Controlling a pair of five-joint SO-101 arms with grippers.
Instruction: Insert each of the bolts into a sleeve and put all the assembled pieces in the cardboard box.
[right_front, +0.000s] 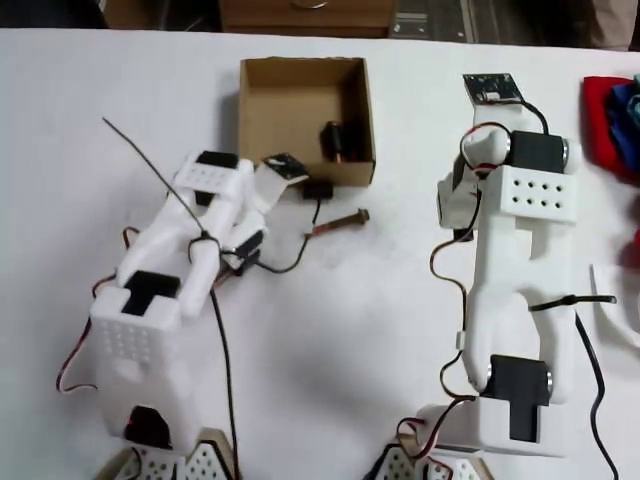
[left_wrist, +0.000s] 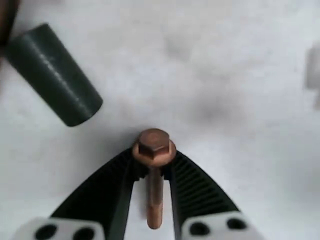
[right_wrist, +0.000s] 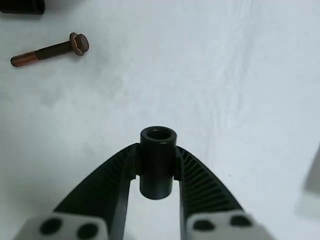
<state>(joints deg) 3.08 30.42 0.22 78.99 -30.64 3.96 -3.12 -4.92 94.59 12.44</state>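
Note:
My left gripper (left_wrist: 154, 157) is shut on a copper bolt (left_wrist: 154, 175), gripped just under its hex head, which points away from the wrist. A dark sleeve (left_wrist: 52, 75) lies loose on the white table close by, also seen near the box front (right_front: 318, 189). My right gripper (right_wrist: 157, 160) is shut on a black sleeve (right_wrist: 157, 162), held upright with its bore facing up. A second copper bolt (right_wrist: 50, 51) lies on the table between the arms (right_front: 340, 222). The cardboard box (right_front: 258, 110) stands at the back with one dark assembled piece (right_front: 335, 140) inside.
The left arm (right_front: 170, 270) leans towards the box's front corner and the right arm (right_front: 520, 250) stretches up the right side. Loose black cables trail over the left arm. Red and blue cloth (right_front: 612, 110) lies at the right edge.

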